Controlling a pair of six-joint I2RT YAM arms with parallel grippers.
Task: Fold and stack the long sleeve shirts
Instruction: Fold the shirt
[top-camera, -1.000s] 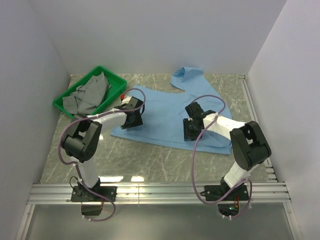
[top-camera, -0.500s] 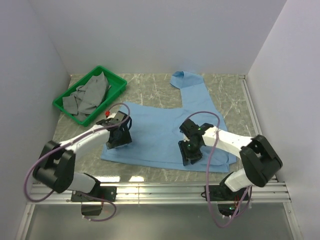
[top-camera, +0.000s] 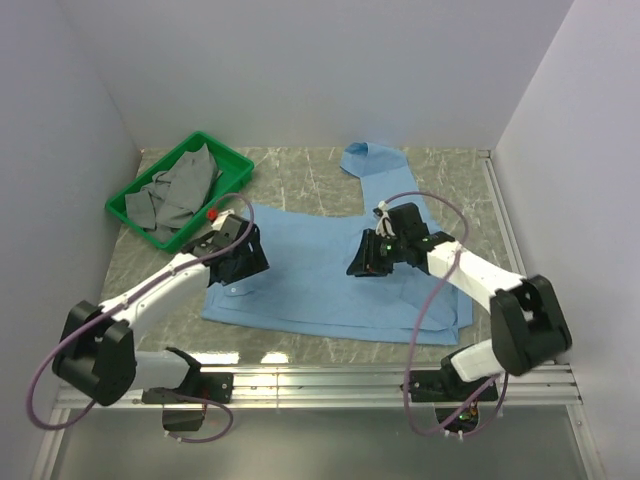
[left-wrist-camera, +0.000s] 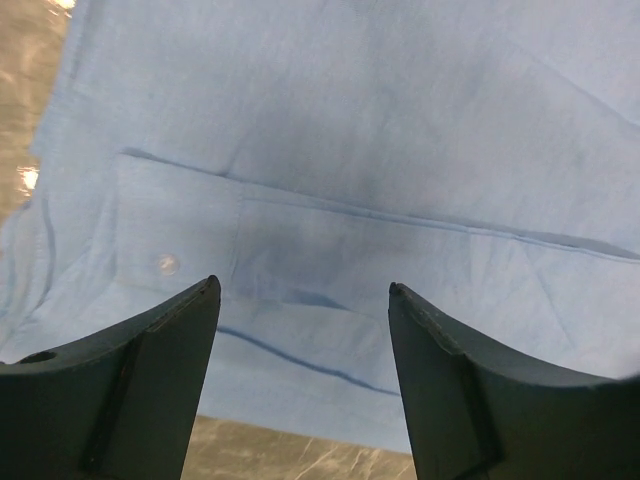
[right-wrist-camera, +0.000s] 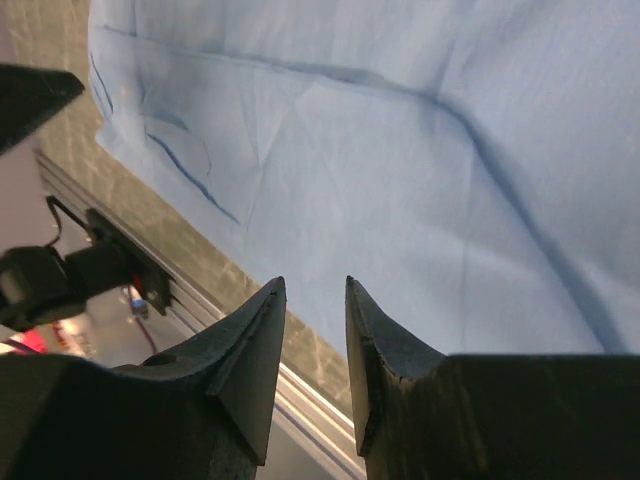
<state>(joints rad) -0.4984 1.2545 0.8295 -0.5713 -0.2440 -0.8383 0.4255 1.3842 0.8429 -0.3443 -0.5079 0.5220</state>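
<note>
A light blue long sleeve shirt (top-camera: 320, 275) lies spread flat on the marble table, with one part reaching toward the back wall (top-camera: 368, 158). My left gripper (top-camera: 240, 262) hovers over the shirt's left part, open and empty. In the left wrist view it (left-wrist-camera: 303, 288) is wide open above a folded cuff with a white button (left-wrist-camera: 165, 263). My right gripper (top-camera: 363, 262) hovers over the shirt's right middle. In the right wrist view it (right-wrist-camera: 315, 282) is narrowly open with nothing between the fingers, above the shirt (right-wrist-camera: 400, 150).
A green bin (top-camera: 240, 166) at the back left holds grey clothes (top-camera: 185, 185). A metal rail (top-camera: 320, 385) runs along the near table edge and another runs along the right side. White walls close in on three sides.
The shirt slid toward the near edge with both grippers, then stayed put. My right gripper has pulled back from the near hem toward the middle; my left gripper has lifted slightly.
</note>
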